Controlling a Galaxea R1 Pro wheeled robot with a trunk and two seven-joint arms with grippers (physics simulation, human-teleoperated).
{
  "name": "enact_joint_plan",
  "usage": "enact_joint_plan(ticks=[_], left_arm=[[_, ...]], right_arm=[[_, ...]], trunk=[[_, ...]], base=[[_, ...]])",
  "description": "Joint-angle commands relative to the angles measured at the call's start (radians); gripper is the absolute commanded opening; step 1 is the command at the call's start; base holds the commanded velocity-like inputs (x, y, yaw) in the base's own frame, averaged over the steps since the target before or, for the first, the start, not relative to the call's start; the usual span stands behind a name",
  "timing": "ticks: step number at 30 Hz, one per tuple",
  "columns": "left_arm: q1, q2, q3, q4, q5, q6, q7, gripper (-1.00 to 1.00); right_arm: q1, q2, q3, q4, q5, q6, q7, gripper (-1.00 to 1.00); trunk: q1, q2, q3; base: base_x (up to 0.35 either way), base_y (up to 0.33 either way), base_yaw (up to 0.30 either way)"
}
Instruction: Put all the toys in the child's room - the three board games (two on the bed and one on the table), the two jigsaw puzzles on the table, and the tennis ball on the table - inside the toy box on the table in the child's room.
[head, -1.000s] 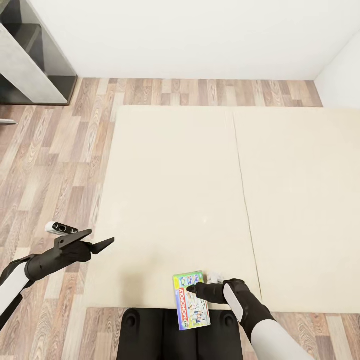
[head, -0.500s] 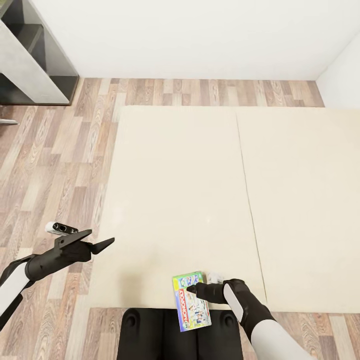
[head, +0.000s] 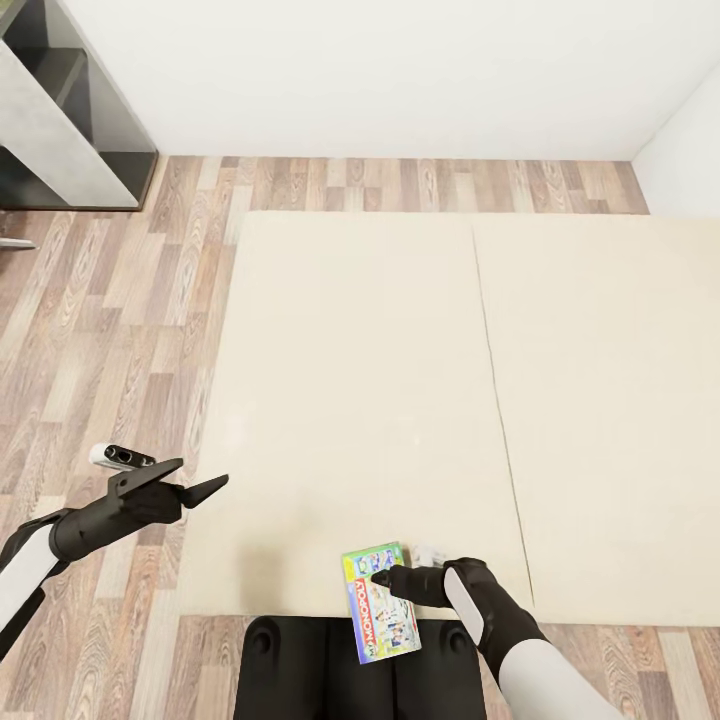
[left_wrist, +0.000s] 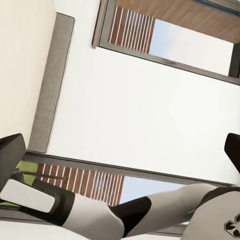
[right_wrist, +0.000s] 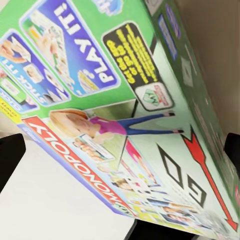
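The Monopoly board game (head: 383, 618), a flat green box with a red title band, hangs over the near edge of the cream bed (head: 370, 380). My right gripper (head: 384, 577) is open at its upper part. In the right wrist view the Monopoly box (right_wrist: 115, 115) lies close up between the two dark fingertips (right_wrist: 10, 160). My left gripper (head: 190, 482) is open and holds nothing, hovering over the wooden floor just off the bed's left edge. The toy box, the table and the other toys are out of view.
A dark grey shelf unit (head: 60, 120) stands at the far left by the white wall. Wooden floor (head: 100, 330) runs along the bed's left and far sides. My black base (head: 300, 670) sits against the bed's near edge.
The Monopoly box has shifted slightly left and tilted a little at my right gripper. The camera moved a little early on. The left arm has stayed still.
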Motion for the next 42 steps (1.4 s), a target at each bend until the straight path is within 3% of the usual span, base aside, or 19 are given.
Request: enact_joint_plan(ticks=[1, 42], left_arm=[[-0.001, 0.001, -0.002, 0.0, 0.004, 0.005, -0.002, 1.0], [-0.001, 0.002, -0.002, 0.0, 0.005, 0.005, -0.002, 1.0]], right_arm=[[0.0, 0.001, -0.001, -0.001, -0.001, 0.005, 0.001, 1.0], [-0.003, -0.013, -0.002, 0.033, -0.005, 0.007, -0.005, 1.0]], trunk=[[0.001, -0.002, -0.001], [0.001, -0.002, -0.001]], base=[[0.0, 0.0, 0.0], [0.0, 0.0, 0.0]])
